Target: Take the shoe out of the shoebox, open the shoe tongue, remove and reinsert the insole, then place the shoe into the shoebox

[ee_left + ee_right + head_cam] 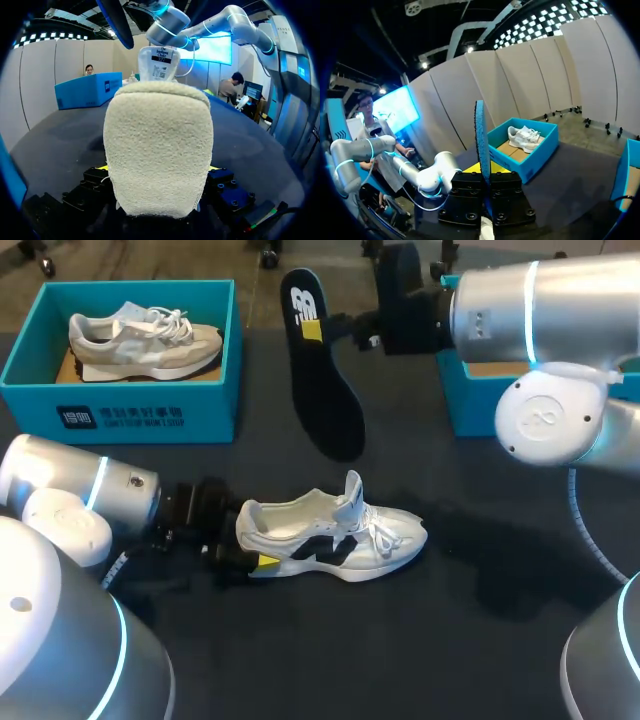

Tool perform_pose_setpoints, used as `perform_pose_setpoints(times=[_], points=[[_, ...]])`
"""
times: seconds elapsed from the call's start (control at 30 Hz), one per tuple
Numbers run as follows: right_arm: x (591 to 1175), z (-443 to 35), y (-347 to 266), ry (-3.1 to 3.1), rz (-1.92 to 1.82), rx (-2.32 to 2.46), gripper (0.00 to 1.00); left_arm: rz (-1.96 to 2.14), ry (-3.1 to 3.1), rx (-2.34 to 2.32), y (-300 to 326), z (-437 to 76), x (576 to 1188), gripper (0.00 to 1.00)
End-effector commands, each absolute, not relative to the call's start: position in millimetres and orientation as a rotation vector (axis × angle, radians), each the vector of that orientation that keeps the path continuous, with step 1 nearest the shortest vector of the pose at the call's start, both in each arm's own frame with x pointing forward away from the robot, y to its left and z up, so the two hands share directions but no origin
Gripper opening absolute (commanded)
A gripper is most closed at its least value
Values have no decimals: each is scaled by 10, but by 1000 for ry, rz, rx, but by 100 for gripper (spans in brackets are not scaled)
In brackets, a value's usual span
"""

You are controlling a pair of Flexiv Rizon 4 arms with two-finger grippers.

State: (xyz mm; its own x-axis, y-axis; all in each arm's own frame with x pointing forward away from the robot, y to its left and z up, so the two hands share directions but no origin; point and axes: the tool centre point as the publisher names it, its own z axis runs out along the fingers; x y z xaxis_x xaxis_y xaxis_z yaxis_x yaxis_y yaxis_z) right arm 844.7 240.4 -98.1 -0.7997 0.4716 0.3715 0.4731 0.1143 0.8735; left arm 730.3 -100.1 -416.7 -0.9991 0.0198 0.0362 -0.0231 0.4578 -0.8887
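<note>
A white shoe (340,535) with black side marks lies on its sole on the dark table, toe to the right, tongue pulled upright. My left gripper (250,558) is at its heel, a finger on each side of it. In the left wrist view the fuzzy heel (159,150) fills the space between the fingers, with the tongue label (160,62) behind it. My right gripper (335,330) holds the black insole (320,370) in the air above the table, behind the shoe. In the right wrist view the insole (480,140) stands edge-on between the shut fingers.
A blue shoebox (130,400) at the back left holds a beige shoe (145,340). A second blue box (480,405) stands at the back right, partly behind my right arm. The table in front of the white shoe is bare dark cloth.
</note>
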Motion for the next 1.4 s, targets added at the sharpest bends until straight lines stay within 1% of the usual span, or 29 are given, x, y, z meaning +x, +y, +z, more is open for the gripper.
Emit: perform_pose_setpoints(times=[0.03,0.13,0.37,0.7,0.97,1.4], points=[[8446,-980,2415,-2346,-1837,-997,0,1611,-2649,5,-1009,-4186,7311,0],[8352,-1021,2374,-2254,-1865,-1049,0,1611,-2649,5,-1009,-4186,7311,0],[8263,-834,2249,-2198,-1857,-1102,0,1611,-2649,5,-1009,-4186,7311,0],[8157,-527,2189,-1981,-1811,-986,0,1611,-2649,5,-1009,-4186,7311,0],[8032,-281,2130,-1934,-1731,-938,0,1611,-2649,5,-1009,-4186,7311,0],[7620,20,1948,-1882,-1628,-962,0,1611,-2649,5,-1009,-4186,7311,0]])
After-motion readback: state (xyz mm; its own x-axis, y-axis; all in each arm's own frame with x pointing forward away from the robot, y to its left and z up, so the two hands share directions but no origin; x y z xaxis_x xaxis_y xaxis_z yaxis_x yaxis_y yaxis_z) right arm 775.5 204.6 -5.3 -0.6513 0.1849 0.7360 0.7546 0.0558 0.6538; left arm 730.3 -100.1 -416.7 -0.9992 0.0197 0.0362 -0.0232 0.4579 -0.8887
